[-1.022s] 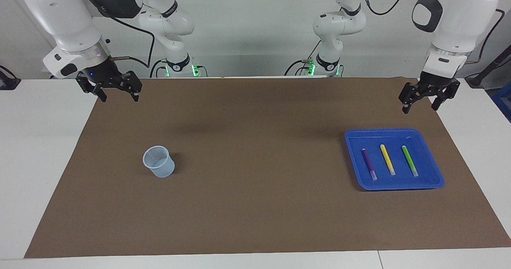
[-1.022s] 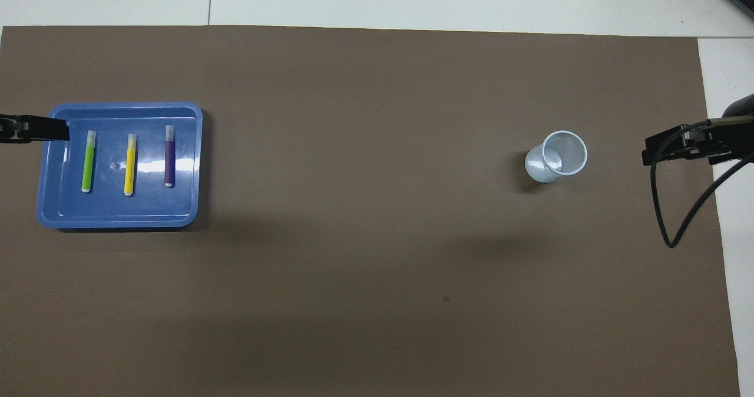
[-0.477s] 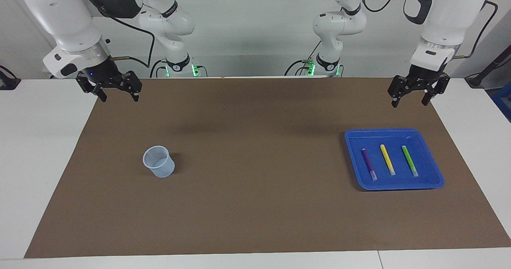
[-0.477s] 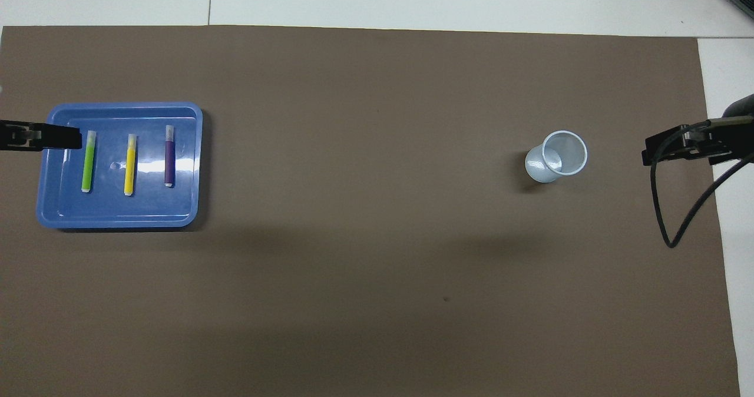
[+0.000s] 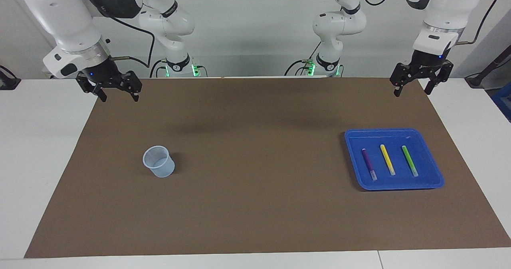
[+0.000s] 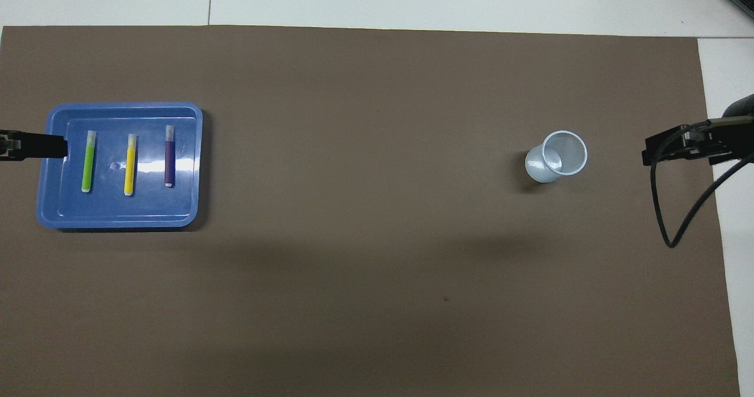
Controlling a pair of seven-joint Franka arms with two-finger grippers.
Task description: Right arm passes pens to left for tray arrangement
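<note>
Tray point(image 5: 433, 183) sits on the table point(image 5: 255, 221) toward the left arm's end, flat on the brown mat point(image 5: 255, 113). 3 pens lie in it side by side, parallel, not touching: purple pen point(image 5: 369, 164), yellow pen point(image 5: 387, 159), green pen point(image 5: 409, 160). Pale cap ends point away from the robots.

Left end effector point(image 5: 412, 88) hangs in the air high over the tray's outer side edge, fingers spread, holding nothing. Right end effector point(image 5: 118, 96) hangs over the mat's side edge at the right arm's end, fingers spread too, empty; that arm waits. Translucent cup point(image 5: 159, 161) stands upright, well apart from the tray, and looks empty in the overhead view.

Judgement: task reads as complete, all 3 pens laid out in the tray.

Risks from here:
- Left end effector dipping toward the tray could clip the rim and slide it, scattering the row.
- Pens are round; any knock to the tray probably rolls them together.
- A sweep of the right arm across the mat could tip the light cup.
</note>
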